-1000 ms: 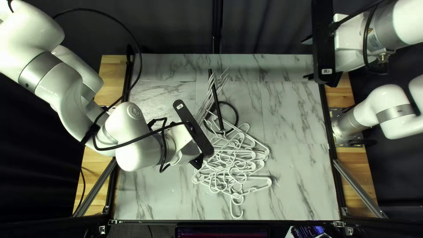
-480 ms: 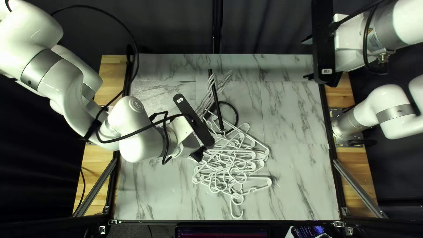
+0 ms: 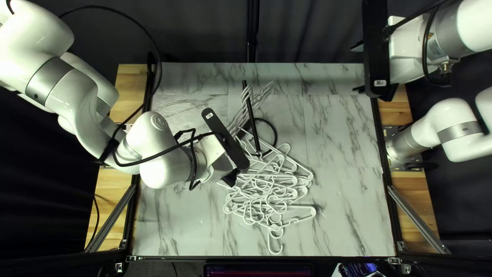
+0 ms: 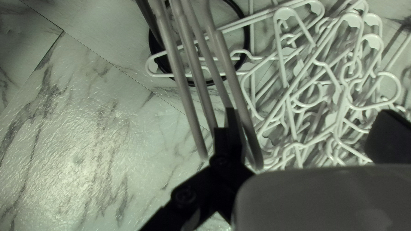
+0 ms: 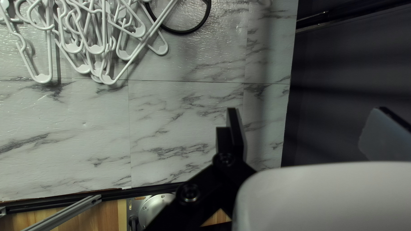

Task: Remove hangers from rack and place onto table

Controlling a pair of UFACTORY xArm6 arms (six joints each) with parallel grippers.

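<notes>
White hangers point(image 3: 266, 95) hang close together on the slanted black rack point(image 3: 252, 115); loose ones lie in a tangled pile point(image 3: 274, 195) towards the near edge. My left gripper point(image 3: 230, 179) is beside the pile's left side. In the left wrist view, my left gripper point(image 4: 310, 132) stands open, one finger against the ends of the hanging hangers point(image 4: 186, 72); one hanger end is just inside that finger, the others beyond it. My right gripper point(image 3: 358, 67), high at the right of the top left view, is partly hidden by its mount. My right gripper point(image 5: 306, 132) stands open and holds nothing.
The rack's round black base point(image 3: 275, 134) rests on the marble-patterned table point(image 3: 338, 133), partly under hangers. A metal rail point(image 3: 417, 218) runs along the right side, and a dark curtain hangs behind the far edge.
My left gripper and its mount have shifted slightly towards the far edge and turned a little. The upper ends of the hanging hangers have swung right. My right arm is unmoved.
</notes>
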